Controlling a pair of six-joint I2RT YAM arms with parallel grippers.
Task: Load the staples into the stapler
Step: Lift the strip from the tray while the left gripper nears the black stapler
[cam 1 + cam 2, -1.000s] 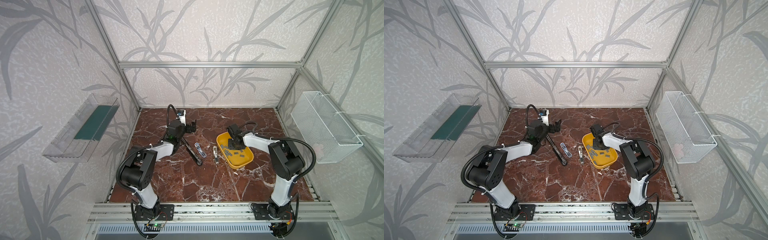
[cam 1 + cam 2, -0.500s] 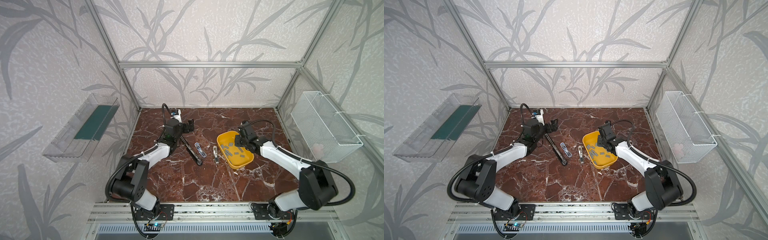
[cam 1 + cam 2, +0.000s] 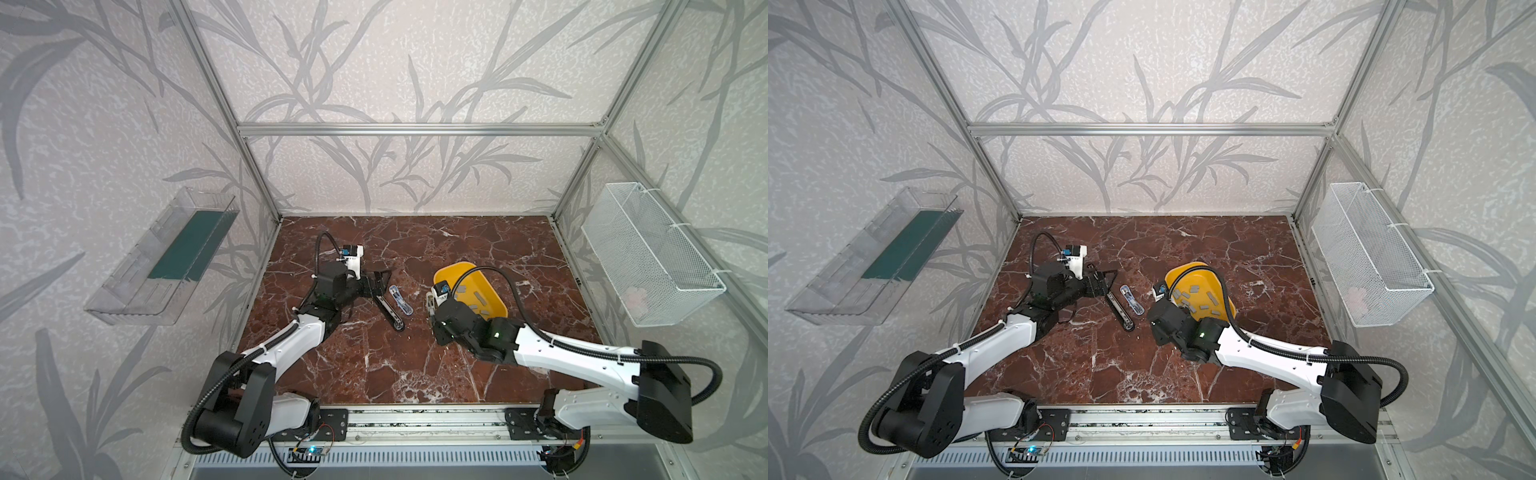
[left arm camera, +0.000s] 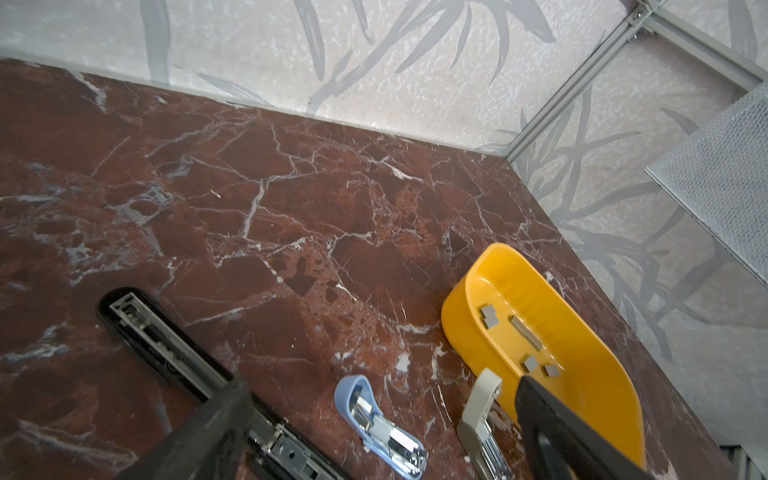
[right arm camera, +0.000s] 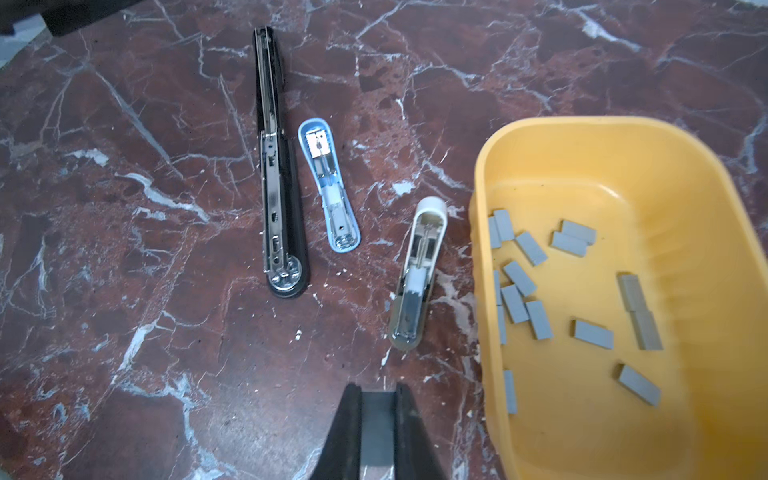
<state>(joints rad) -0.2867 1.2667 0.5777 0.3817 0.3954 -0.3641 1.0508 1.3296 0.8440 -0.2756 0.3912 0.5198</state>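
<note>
— Whereabouts of the staples (image 5: 515,303)?

— Mostly loose in the yellow tray (image 5: 602,124), lying flat on its floor, several bunched against the wall nearest the staplers. One more grey staple strip (image 5: 376,440), by the look of it, pinched in the right gripper (image 5: 377,392). Jaws drawn together on it, over bare marble tabletop (image 5: 166,374), just short of the white mini stapler (image 5: 417,278).

— And the left gripper (image 3: 378,281)?

— Spread wide, holding nothing, at the far end of the black long-arm stapler (image 5: 276,166). Touching it or not, impossible to tell. Blue mini stapler (image 5: 328,187) between the black and the white. All three lying opened out, magazines up.

— Handling of a strip?

— Probably featherlight and stiff along its length, yet brittle. Glued rows, likely to snap or shed pieces if bent or squeezed too hard. Smooth metal too, so slippery and easy to twist in the jaws. Best taken by the two long sides, near the middle, legs down, with both ends left free for seating in the channel.

— Trouble at the stapler?

— Narrow magazine, so little room for a tilted strip. Small light body as well, likely to skid on polished marble under a push. Worth steadying with the free gripper. Which stapler meant, impossible to say from here, though the white one nearest the loaded jaws.
</note>
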